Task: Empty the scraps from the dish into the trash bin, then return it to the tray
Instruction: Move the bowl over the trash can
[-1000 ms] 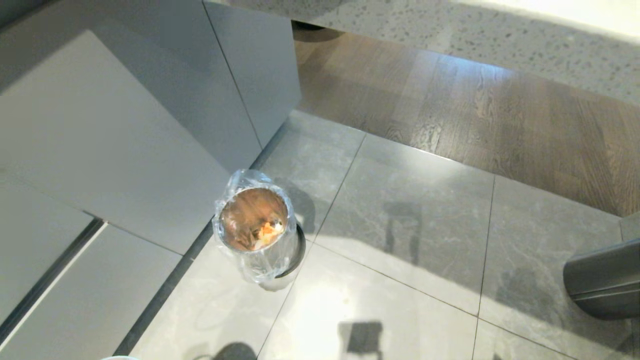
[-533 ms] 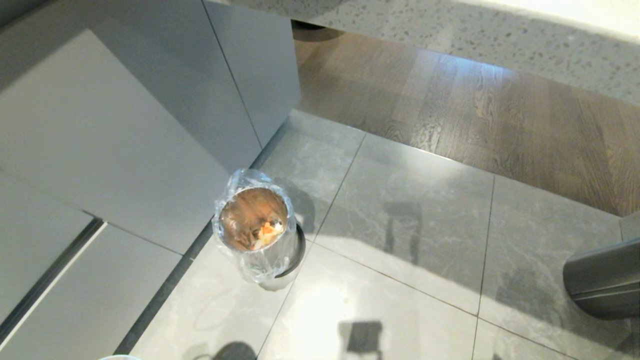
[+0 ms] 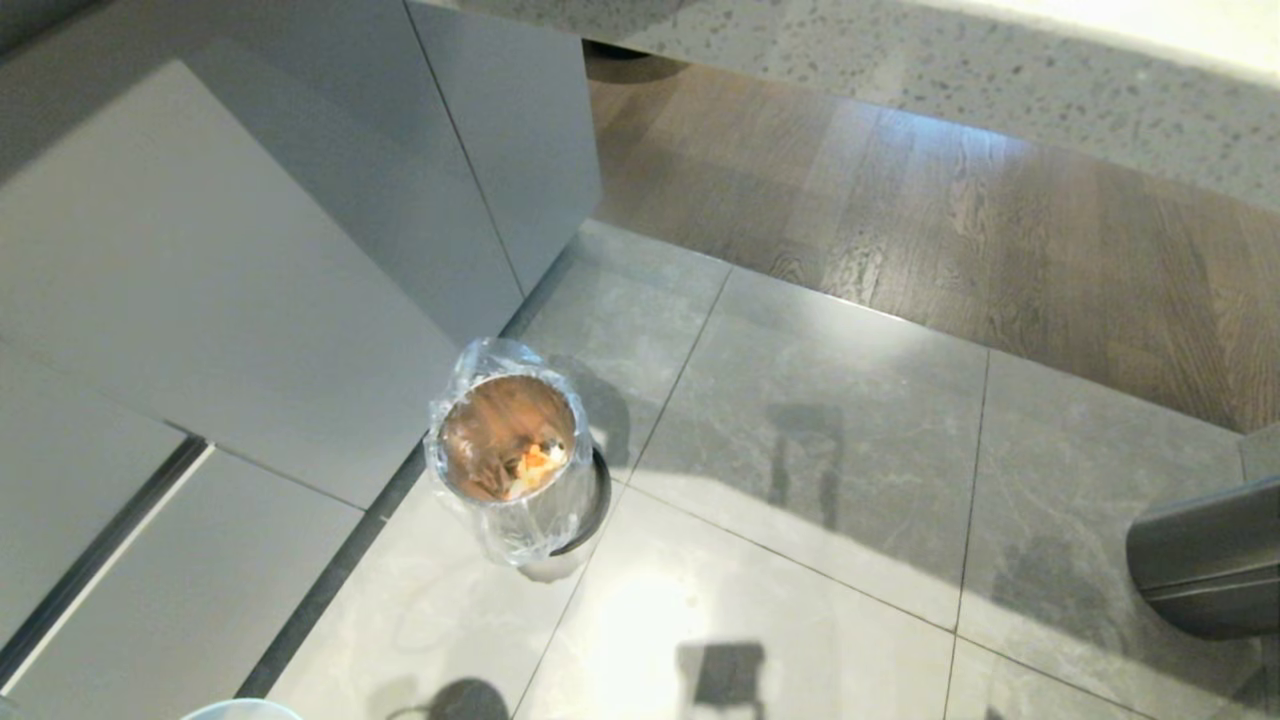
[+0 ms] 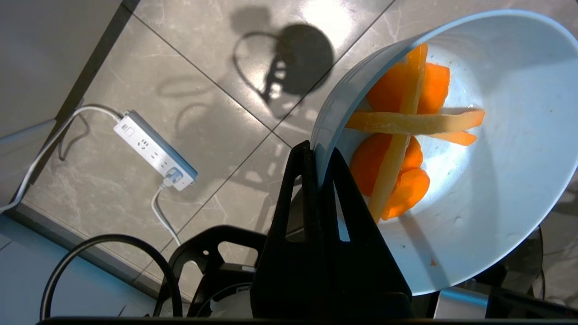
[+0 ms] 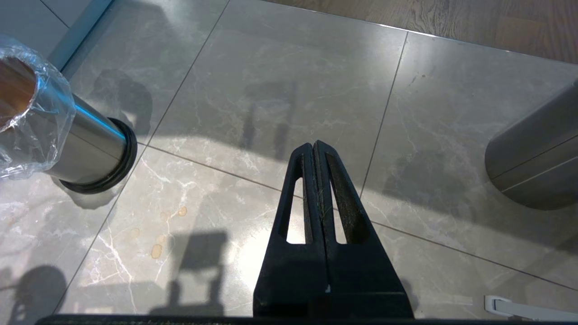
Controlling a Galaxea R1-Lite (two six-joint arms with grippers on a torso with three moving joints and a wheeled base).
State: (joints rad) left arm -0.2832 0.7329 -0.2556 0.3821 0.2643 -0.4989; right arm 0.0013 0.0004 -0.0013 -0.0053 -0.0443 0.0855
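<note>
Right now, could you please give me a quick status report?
Left gripper shut on dish rim, scraps inside. Right gripper shut, empty. Trash bin ahead; nothing blocking it.

The head camera looks steeply down from well above at the tiled floor (image 3: 800, 450), with the bin (image 3: 510, 445) near mid-picture and the dish (image 3: 240, 710) just cutting in at the bottom edge. The left wrist camera sits right behind the left gripper (image 4: 318, 153), so close that the dish (image 4: 510, 149) fills much of its picture, floor tiles beyond. The right wrist camera rides behind the right gripper (image 5: 314, 146), pointing down at the floor from lower than the head. It shares the bin (image 5: 58, 131) and the steel cylinder (image 5: 537, 158) with the head view.
</note>
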